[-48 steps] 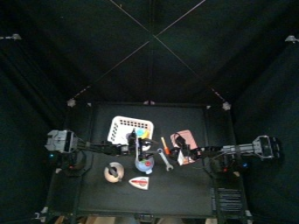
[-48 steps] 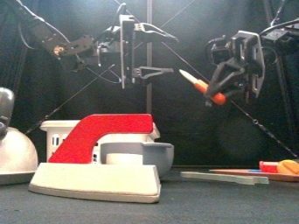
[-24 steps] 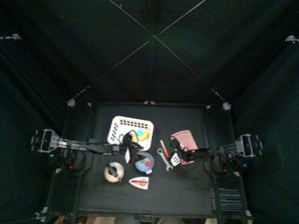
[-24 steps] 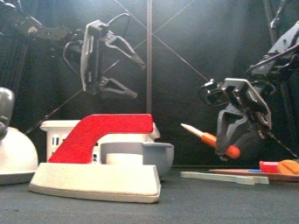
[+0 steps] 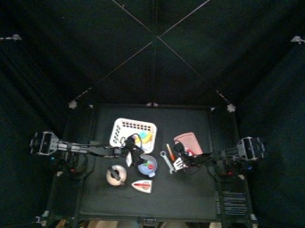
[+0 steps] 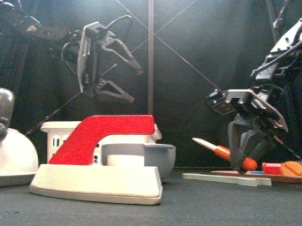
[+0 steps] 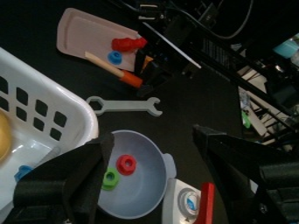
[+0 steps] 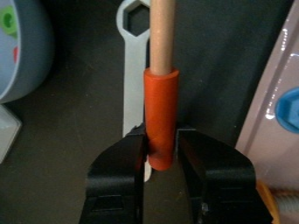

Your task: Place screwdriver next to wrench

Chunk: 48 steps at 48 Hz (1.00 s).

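Screwdriver: orange handle with a pale wooden-looking shaft; it slants down toward the table at the right side, handle end low, just above the surface in the front view.
Right gripper: jaws pinched together on the orange handle, low over the table's right half.
Wrench: slim silver bar with an open ring end, lying flat on the table; in the right wrist view it runs lengthwise just beside and partly under the screwdriver.
Pink tray: sits toward the table's right edge, just beside the wrench, carrying small red and blue pieces.
Grey bowl: near the table's middle, on the wrench's other side, with red and green rings inside.
White basket: toward the back of the table, left of centre.
Red-and-white block: at the front edge, large in the front view.
Left gripper: raised over the left half, jaws spread wide, holding nothing.
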Each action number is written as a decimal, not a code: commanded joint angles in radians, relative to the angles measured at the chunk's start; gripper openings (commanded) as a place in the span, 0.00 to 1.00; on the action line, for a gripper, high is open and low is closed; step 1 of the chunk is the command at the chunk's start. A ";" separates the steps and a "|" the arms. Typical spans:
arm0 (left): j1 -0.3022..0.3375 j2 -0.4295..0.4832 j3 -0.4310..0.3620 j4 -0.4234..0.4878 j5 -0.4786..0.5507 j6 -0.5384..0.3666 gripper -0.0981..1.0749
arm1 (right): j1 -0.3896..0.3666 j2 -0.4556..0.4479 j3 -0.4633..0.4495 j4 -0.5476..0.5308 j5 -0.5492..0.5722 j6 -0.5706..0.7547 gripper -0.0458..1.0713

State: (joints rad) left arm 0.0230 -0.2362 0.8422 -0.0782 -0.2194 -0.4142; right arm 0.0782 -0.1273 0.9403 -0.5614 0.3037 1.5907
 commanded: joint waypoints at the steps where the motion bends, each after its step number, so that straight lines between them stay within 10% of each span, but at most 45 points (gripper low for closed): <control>1: 0.000 -0.014 -0.008 0.003 -0.003 0.002 0.96 | 0.021 -0.021 -0.031 0.017 0.038 -0.002 0.40; 21: 0.000 -0.014 -0.005 0.002 -0.003 0.000 0.96 | 0.069 -0.009 -0.178 0.267 0.397 -0.298 0.40; 48: -0.003 -0.014 0.015 -0.003 -0.003 -0.002 0.96 | -0.021 0.054 -0.135 0.302 0.245 -0.443 0.42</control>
State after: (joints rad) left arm 0.0215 -0.2362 0.8698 -0.0798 -0.2178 -0.4157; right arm 0.0598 -0.0644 0.8099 -0.2470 0.5798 1.1490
